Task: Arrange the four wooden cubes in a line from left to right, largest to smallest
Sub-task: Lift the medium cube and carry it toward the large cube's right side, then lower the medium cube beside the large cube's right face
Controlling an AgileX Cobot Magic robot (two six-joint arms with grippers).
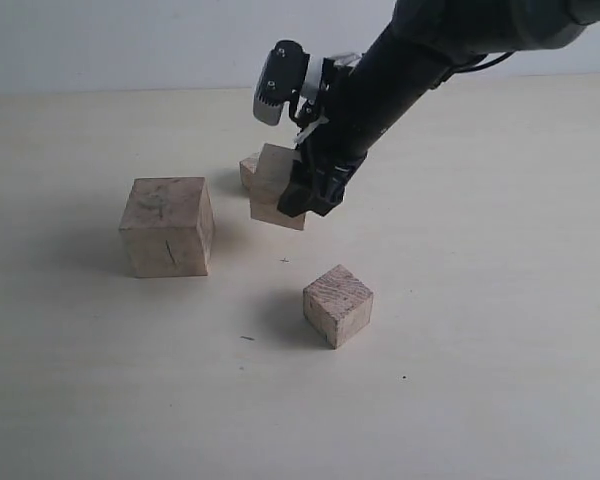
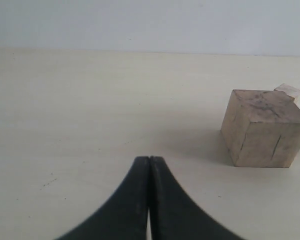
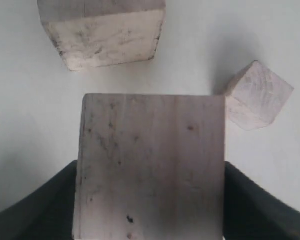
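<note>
While the left gripper point(image 2: 149, 167) sits pressed together, the right gripper point(image 3: 150, 205) pinches a tilted wooden cube point(image 3: 150, 150).

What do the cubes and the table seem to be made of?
Large cube and held cube: most likely raw, unvarnished pale wood. Grain lines, dark specks and smudges show, and there is no gloss. Table: a smooth, matte, cream surface, perhaps laminate or painted board. The look leaves this open.
</note>
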